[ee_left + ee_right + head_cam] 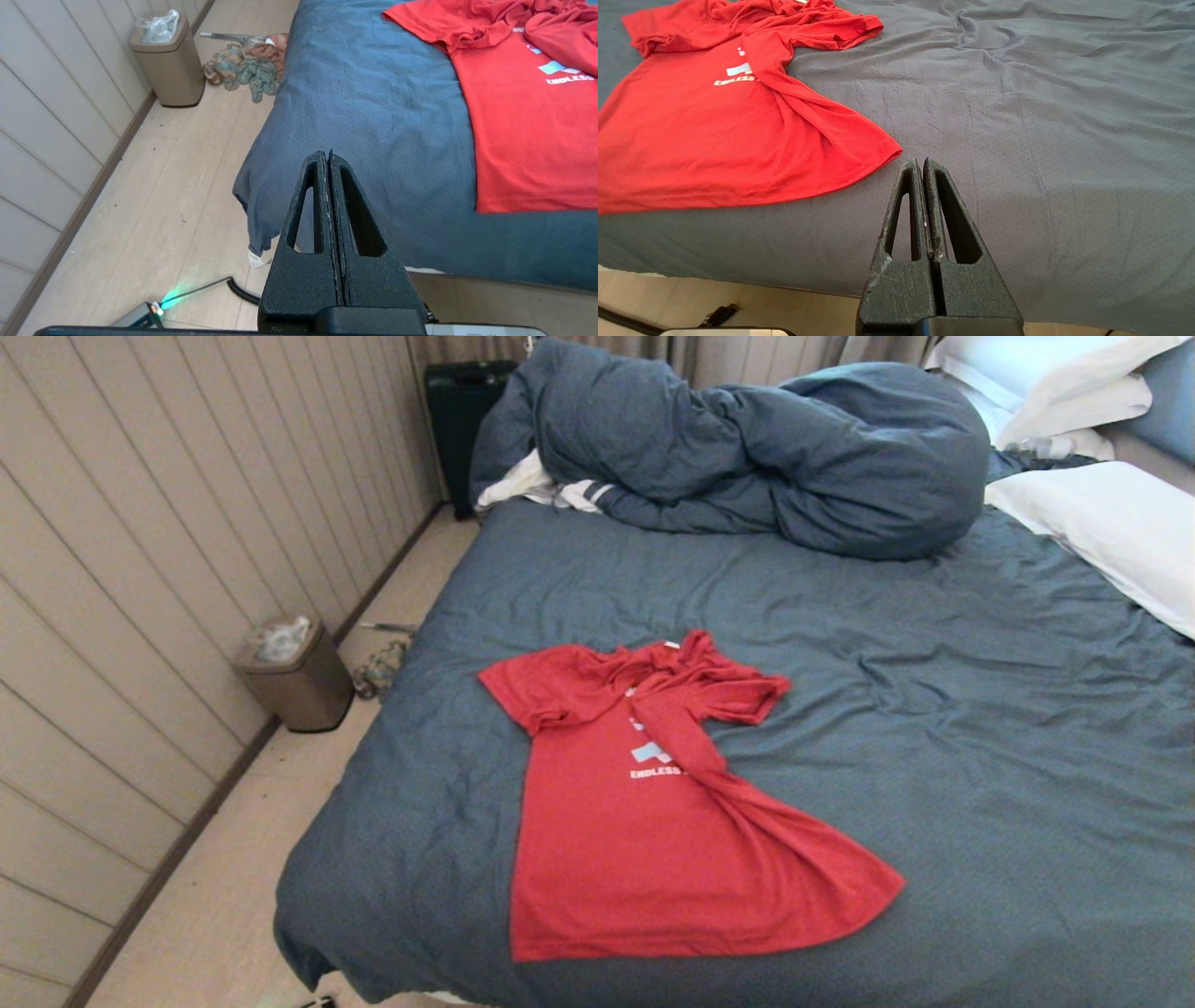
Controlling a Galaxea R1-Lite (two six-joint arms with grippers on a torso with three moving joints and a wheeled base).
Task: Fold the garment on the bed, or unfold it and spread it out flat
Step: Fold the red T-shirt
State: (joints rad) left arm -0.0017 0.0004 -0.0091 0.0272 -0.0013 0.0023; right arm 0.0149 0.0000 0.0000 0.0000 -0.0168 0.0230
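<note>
The garment (635, 831), a red T-shirt with white lettering, lies on the bed (934, 728) near its front left corner. Its lower half lies flat; one side is folded over the chest print, and the collar and sleeves are bunched. Neither arm shows in the head view. My left gripper (325, 155) is shut and empty, hanging off the bed's front corner, well short of the garment (518, 121). My right gripper (920, 162) is shut and empty too, over the bed's front edge, just clear of the hem corner of the garment (714, 130).
A bunched dark blue-grey duvet (766, 457) lies at the bed's far end, white pillows (1102, 523) at the right. On the floor to the left stand a tan bin (297, 677) and a heap of cloth (247, 63). A coiled cable (238, 291) lies by the bed's corner.
</note>
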